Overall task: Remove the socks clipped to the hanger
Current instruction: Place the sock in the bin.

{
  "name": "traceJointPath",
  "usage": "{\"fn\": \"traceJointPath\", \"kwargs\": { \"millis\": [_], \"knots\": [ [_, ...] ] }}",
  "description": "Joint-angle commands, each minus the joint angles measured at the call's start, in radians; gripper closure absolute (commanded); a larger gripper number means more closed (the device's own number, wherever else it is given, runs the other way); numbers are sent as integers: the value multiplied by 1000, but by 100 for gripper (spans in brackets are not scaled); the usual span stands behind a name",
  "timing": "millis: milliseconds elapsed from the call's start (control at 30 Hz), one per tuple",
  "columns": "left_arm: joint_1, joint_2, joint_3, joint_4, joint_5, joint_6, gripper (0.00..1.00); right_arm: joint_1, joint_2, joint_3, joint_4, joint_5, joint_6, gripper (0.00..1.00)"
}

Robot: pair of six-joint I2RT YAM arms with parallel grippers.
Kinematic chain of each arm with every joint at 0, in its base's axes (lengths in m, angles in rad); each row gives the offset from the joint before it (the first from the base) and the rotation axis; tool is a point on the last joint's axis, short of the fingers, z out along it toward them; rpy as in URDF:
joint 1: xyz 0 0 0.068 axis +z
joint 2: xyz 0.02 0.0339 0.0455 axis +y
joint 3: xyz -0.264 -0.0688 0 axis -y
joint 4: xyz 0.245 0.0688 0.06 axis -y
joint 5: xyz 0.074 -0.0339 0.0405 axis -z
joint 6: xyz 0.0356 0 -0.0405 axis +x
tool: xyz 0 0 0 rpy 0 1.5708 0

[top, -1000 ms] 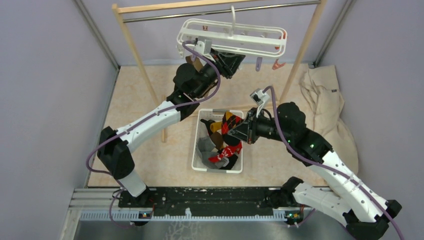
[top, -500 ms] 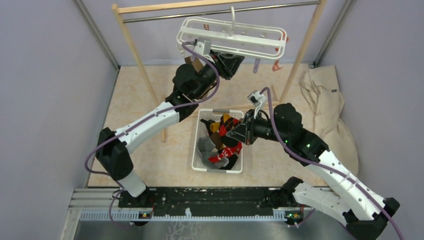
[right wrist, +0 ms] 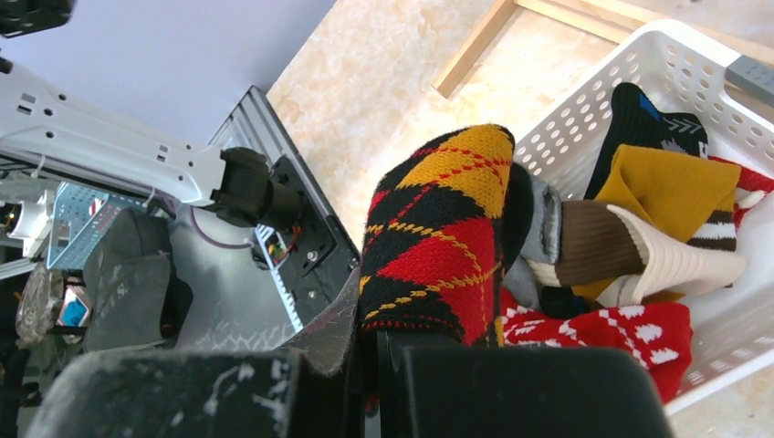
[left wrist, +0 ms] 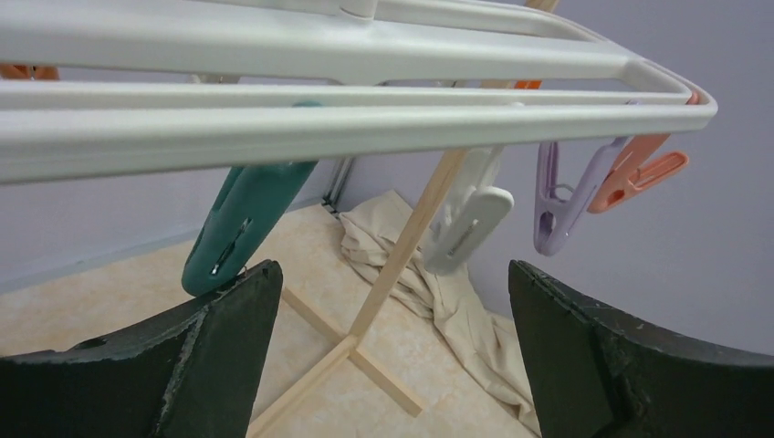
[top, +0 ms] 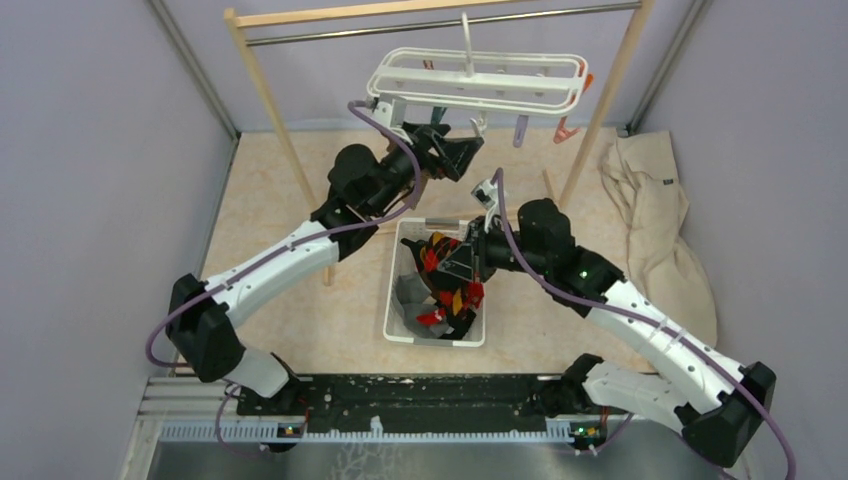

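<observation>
Left pincer [left wrist: 391,283] gapes under hanger [left wrist: 365,57]; right pincer [right wrist: 383,351] clamps argyle sock [right wrist: 438,237] over basket [right wrist: 639,57].

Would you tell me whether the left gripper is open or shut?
Open: the left gripper's fingers stand wide apart under the hanger, holding nothing.

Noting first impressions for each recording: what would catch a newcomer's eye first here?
The bright argyle sock clamped in the right gripper, above the basket mid-table. At the back hangs the white hanger, its visible clips bare, with the left gripper open just beneath.
</observation>
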Motion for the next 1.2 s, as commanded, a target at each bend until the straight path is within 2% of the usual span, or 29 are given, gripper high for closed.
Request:
{"fn": "traceJointPath", "kwargs": {
  "millis": [0,267,833,1033,1167],
  "knots": [
    [3,-88,-38,-63,30,-1,1,24,35,27,105,-9,-1,100],
    [3,-296,-120,-278,43,0,1,60,121,17,141,35,-33,100],
    [3,-615,-304,-464,10,-43,1,62,421,-11,251,321,-98,100],
    [2,-689,-373,-492,21,-66,1,63,580,-3,304,396,-103,96],
    [3,-713,-403,-512,24,-81,1,62,698,12,313,375,-112,83]
  ]
}}
